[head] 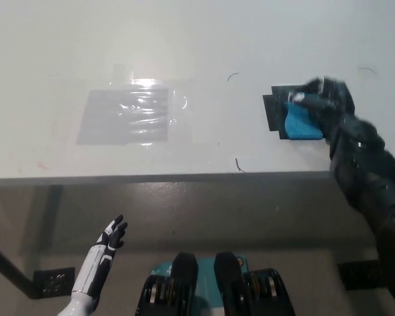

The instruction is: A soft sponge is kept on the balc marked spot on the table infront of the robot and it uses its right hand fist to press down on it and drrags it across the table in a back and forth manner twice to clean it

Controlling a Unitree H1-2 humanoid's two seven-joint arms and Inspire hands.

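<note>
**Blue sponge under the right hand, on the black mark**

Blue sponge [299, 125] sits on the black marked spot [274, 108], toward the right side of the white table [197, 46]. Only the sponge's left and lower part shows; the rest is covered by the hand.

Right hand [324, 99], black, lies on top of the sponge at its upper right, with the arm coming in from the lower right across the table edge. It is blurred, so I cannot tell whether it is bunched into a fist or spread. It overlaps the sponge; contact looks likely but is not certain.

Black marked spot: its left strip and upper left corner stick out past the sponge; the right side is hidden by the hand.

Clear plastic sheet [128, 115], glossy, lies flat on the table, well left of the sponge. Two small dark curved marks sit between them, one above and one near the front edge.

Left hand [112, 234], white, rests below the table's front edge, far to the lower left of the sponge, fingers spread and holding nothing.

No containers in view.
</note>
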